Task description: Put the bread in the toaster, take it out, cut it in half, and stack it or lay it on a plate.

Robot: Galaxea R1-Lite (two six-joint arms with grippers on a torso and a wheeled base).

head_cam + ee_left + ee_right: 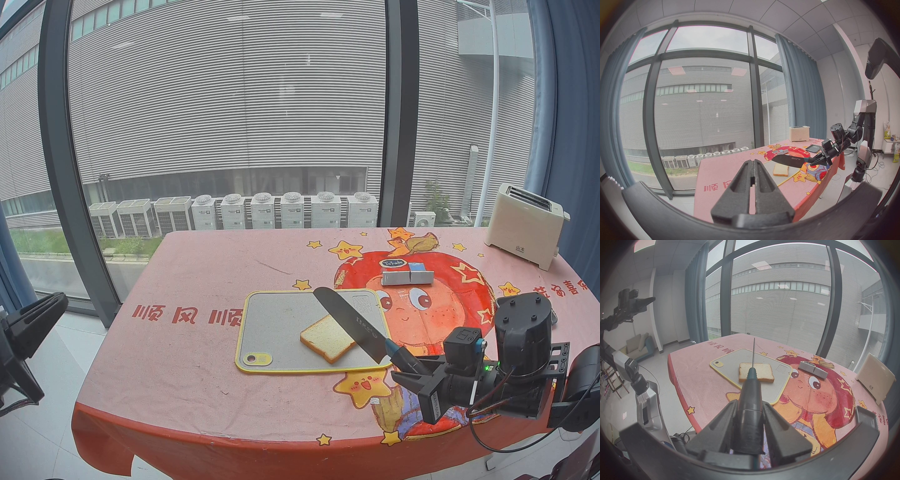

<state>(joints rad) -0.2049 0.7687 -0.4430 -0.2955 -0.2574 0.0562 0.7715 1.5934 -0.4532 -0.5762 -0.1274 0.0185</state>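
Observation:
An untoasted bread slice [328, 338] [755, 372] lies whole on the grey, yellow-rimmed cutting board [275, 325] [725, 360]. My right gripper [415, 375] [749, 404] is shut on the handle of a black knife [350, 322]. The blade hangs edge-down in the air above the bread's right part, pointing toward the window. The cream toaster [526, 226] [875, 378] stands at the table's far right corner, its slots showing no bread. My left gripper [752, 165] is shut on nothing, held off the table's left side.
A grey knife holder [407, 275] [813, 369] lies behind the board, toward the window. A dark square plate [813, 148] [865, 416] sits on the right, near my right arm. The pink cloth left of the board is bare, and the table's front edge is close.

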